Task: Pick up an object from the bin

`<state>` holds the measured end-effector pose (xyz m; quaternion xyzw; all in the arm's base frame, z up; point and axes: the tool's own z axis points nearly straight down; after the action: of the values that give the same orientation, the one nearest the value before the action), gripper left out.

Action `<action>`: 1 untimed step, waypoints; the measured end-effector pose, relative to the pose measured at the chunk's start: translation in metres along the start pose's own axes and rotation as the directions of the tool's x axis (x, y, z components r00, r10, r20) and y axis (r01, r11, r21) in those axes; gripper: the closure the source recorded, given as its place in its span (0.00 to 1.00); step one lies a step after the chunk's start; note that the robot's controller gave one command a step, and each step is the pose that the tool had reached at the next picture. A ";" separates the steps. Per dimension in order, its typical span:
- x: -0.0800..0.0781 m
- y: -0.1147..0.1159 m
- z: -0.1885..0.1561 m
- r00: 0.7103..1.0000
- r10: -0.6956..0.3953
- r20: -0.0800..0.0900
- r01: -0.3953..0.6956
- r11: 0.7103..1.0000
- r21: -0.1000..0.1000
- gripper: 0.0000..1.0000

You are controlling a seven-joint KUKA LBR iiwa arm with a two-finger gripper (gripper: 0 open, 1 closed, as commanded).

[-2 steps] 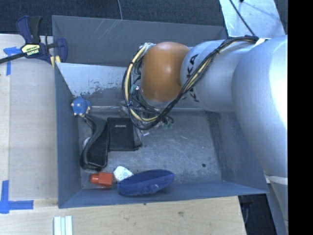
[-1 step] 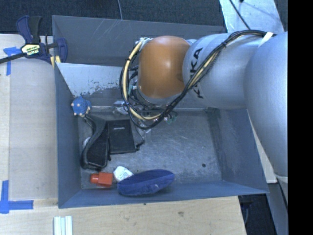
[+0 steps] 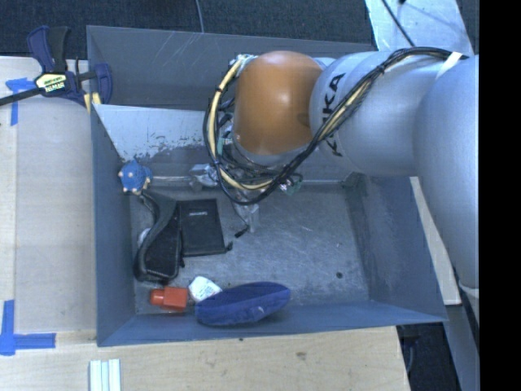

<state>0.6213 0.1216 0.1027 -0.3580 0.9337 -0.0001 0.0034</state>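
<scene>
Tip-down under the domed orange cover (image 3: 277, 100), gripper (image 3: 248, 216) just right of a flat matte-black rectangular case (image 3: 199, 226) in the scuffed bin's (image 3: 326, 243) left half. Opening impossible to tell.

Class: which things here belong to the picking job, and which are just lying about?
Job: gripper; grey bin; black flat case, nearest the gripper.
Lying about: black curved piece; orange block; white crumpled scrap; blue oval pouch; blue round toy.

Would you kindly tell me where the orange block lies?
In the camera view, the orange block sits in the bin's lower-left corner, below the black case, beside a white wad.
</scene>
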 end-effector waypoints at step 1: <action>0.009 0.007 0.033 0.938 -0.347 -0.004 0.347 0.938 -0.005 0.00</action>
<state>0.6104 0.1206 0.0696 -0.5172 0.8559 0.0006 0.0002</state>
